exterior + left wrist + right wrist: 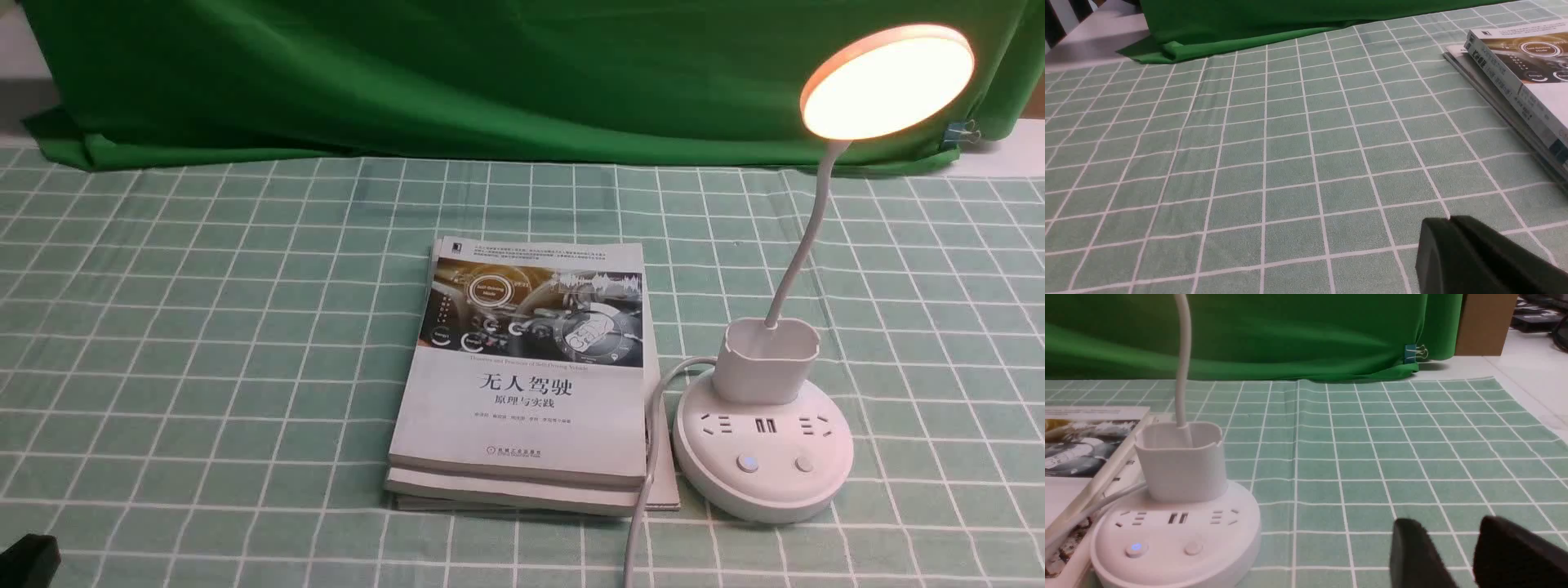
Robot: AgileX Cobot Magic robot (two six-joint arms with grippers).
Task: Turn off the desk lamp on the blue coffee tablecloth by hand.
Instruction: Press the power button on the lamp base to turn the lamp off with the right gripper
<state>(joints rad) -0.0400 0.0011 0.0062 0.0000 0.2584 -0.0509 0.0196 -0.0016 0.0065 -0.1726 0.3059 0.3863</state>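
The desk lamp [763, 457] stands lit on the blue coffee tablecloth [204, 327] at the right, its round head [888, 82] glowing up high. Its base carries two buttons: the left one [746, 464] shines blue and the right one [804, 465] is dark. In the right wrist view the lamp [1175, 535] sits off to one side of my right gripper [1449, 524], which is open and empty over bare cloth [1392, 457]. My left gripper [1449, 219] is shut with nothing in it, low over the cloth [1290, 163] and far from the lamp.
A stack of books [531, 367] lies just left of the lamp base, with the lamp's white cable [645, 490] running toward me between them. A dark green backdrop [490, 73] hangs along the far edge. A cardboard box [1482, 324] stands beyond the cloth's right end.
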